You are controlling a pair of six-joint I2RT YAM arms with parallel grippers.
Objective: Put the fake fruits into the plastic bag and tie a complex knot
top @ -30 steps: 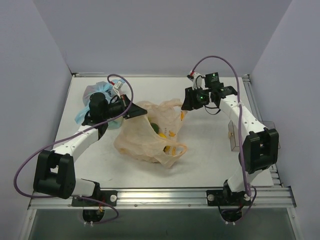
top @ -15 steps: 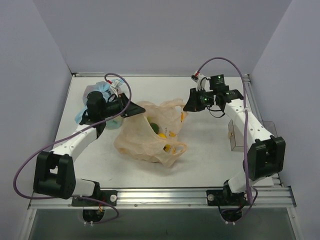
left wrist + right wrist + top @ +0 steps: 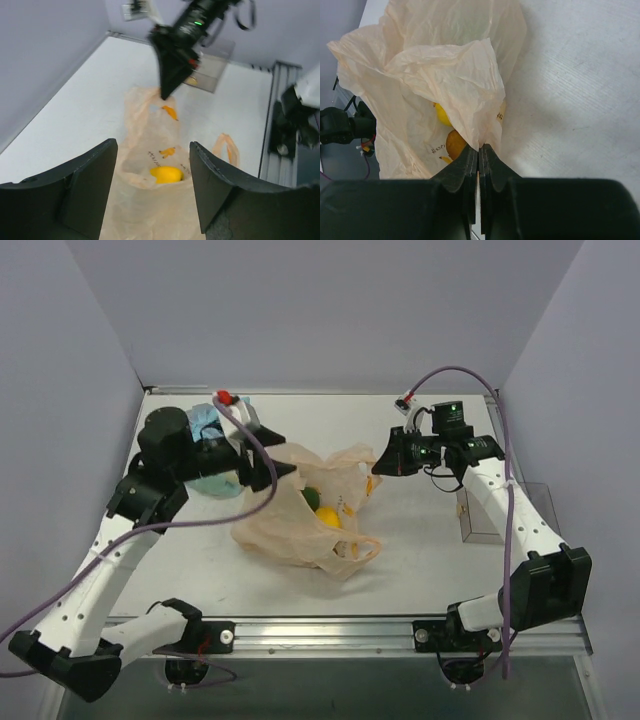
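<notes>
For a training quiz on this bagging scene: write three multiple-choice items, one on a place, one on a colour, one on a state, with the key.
1. Where is the yellow fruit relative to the plastic bag? A) inside it B) beside it C) on top of it
2. What colour is the plastic bag? A) light blue B) peach-orange C) black
3. The right end effector is: A) open, holding nothing B) shut on a fruit C) shut on the bag's edge

Key: 1 A, the film surrounds it in the left wrist view; 2 B, translucent peach film shows in every view; 3 C, the right wrist view shows the film pinched between closed fingers.
</notes>
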